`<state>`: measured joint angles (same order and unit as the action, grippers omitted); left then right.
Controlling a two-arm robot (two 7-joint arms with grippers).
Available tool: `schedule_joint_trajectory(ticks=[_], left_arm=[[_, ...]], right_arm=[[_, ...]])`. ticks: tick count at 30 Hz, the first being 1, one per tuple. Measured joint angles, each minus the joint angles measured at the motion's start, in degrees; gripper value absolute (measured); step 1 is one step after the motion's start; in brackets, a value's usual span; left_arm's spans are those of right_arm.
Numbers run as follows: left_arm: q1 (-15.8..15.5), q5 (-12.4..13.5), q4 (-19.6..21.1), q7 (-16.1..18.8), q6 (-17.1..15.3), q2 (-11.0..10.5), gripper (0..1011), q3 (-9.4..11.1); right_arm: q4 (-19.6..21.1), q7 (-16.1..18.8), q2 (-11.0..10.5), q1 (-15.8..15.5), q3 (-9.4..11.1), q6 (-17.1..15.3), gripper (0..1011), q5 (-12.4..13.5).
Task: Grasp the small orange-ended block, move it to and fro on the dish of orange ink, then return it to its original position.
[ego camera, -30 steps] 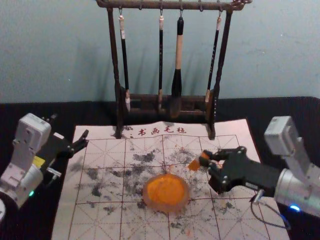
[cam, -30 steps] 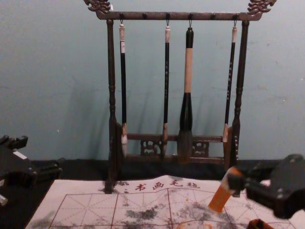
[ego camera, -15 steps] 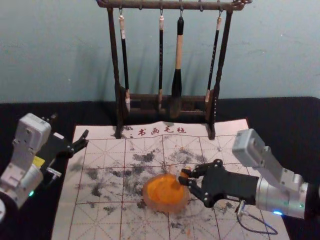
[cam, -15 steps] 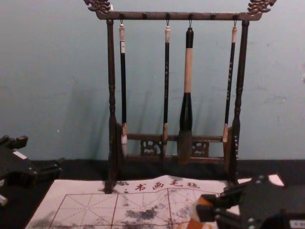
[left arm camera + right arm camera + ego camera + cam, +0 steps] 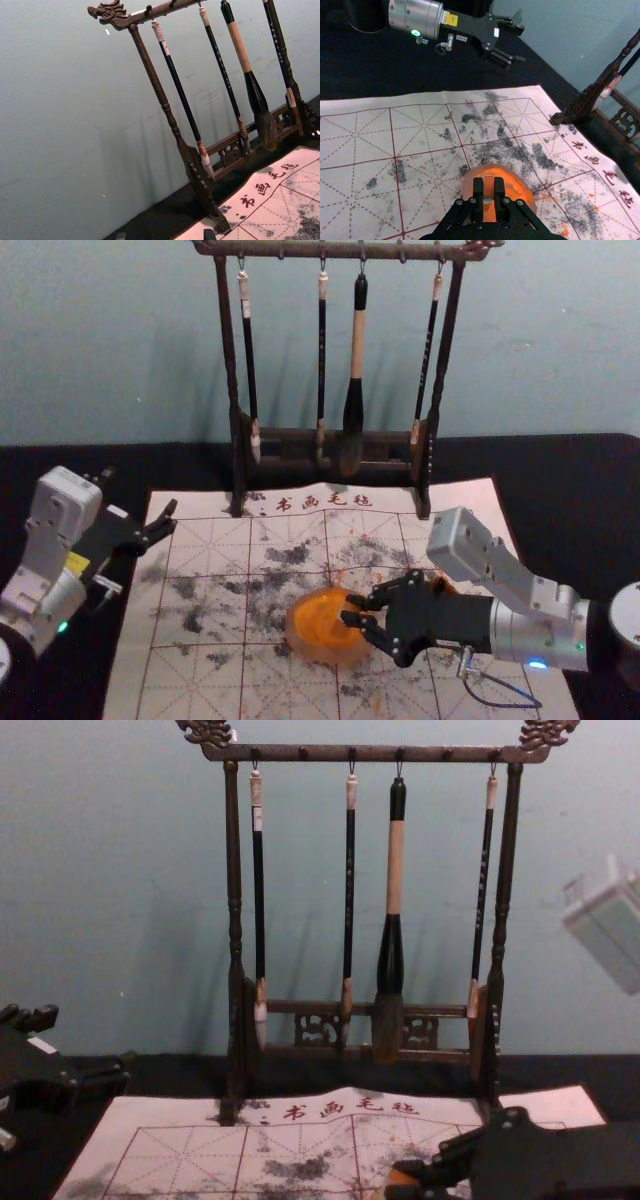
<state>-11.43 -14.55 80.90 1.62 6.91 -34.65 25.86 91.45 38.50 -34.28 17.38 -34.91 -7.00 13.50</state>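
Right jaws (image 5: 352,609) grip block (image 5: 488,186) over right dish rim (image 5: 357,657); left jaws (image 5: 141,492) gape at left mat edge (image 5: 136,590).

High head, level chest and tilted left wrist views share the brush rack (image 5: 380,754) — right wrist view looks down, close on the dish (image 5: 469,185).

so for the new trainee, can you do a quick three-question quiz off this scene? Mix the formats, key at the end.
1. Multiple choice. The right gripper is holding the small block over:
a) a cup
b) the dish of orange ink
c) a roll of tape

2. True or false. The left gripper is open, with nothing between its fingers.

3. Fill in the number. ____ brushes hang from the wooden rack.

Key: 1 b; 2 true; 3 four
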Motion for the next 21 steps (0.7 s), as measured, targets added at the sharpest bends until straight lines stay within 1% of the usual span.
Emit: schedule_joint_trajectory(ticks=[10,16,21], left_arm=[[0.00,0.00,0.00,0.00,0.00,0.00,1001,0.00],[0.00,0.00,0.00,0.00,0.00,0.00,1001,0.00],[0.00,0.00,0.00,0.00,0.00,0.00,1001,0.00]], right_arm=[[-2.53,0.88,1.63,2.79,-2.17,-1.29,90,-0.40],[-4.11,0.87,2.58,4.09,-2.95,-1.41,90,-0.89],[-6.57,0.51,3.76,5.56,-3.48,-1.43,90,-1.61]])
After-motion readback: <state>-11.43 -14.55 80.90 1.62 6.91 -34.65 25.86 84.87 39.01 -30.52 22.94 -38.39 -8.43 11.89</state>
